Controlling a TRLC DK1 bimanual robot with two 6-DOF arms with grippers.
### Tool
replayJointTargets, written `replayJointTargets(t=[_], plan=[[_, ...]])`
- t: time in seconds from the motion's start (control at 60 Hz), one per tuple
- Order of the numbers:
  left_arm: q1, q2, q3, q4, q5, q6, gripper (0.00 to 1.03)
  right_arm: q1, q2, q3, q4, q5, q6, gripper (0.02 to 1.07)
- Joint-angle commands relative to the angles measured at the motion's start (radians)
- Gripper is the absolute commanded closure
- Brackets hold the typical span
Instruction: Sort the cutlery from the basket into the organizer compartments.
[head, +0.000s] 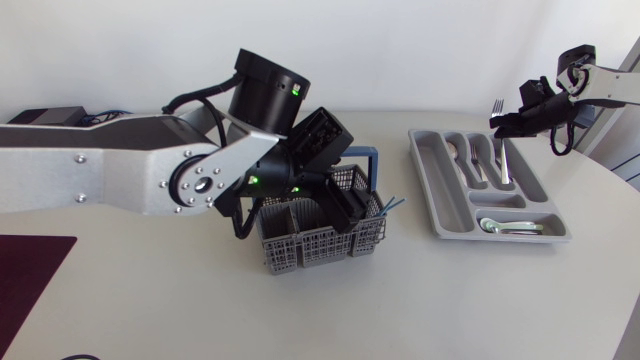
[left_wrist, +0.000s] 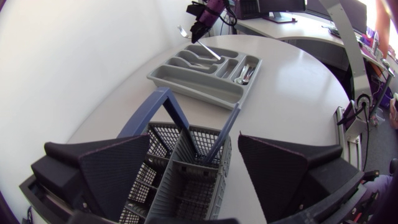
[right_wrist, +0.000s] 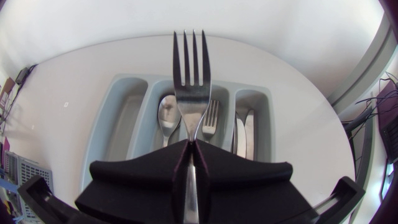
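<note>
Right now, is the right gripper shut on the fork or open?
Shut: both fingers of the right gripper clamp the fork from two sides, over the organizer.

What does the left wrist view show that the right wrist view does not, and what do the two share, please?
Only the left wrist view shows the left gripper, its black fingers open either side of the grey mesh cutlery basket, looking into its divided inside. Only the right wrist view shows up close the right gripper shut on the silver fork, tines ahead over a spoon and a smaller fork lying in compartments. Both show the grey plastic organizer tray and the held fork.
</note>
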Motion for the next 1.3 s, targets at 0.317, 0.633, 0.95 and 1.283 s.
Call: replayJointTargets(t=[0.317,0.633,0.95,1.283], plan=[[-0.024,0.051,-0.053,0.049,-0.022,0.048,0.05,0.028,0.191,0.132,-0.049,0.066,0.042,1.01],[-0.045,0.075,-0.081,0.106,-0.057,0.094,0.05,0.025,0.248,0.167,-0.069,0.103,0.057,0.77],[-0.088,0.118,-0.114,0.250,-0.097,0.154,0.05,0.029,0.073,-0.046,0.037,0.107,0.034,0.37],[-0.111,0.133,-0.085,0.299,-0.083,0.134,0.32,0.031,-0.241,-0.432,0.187,0.103,-0.024,0.33]])
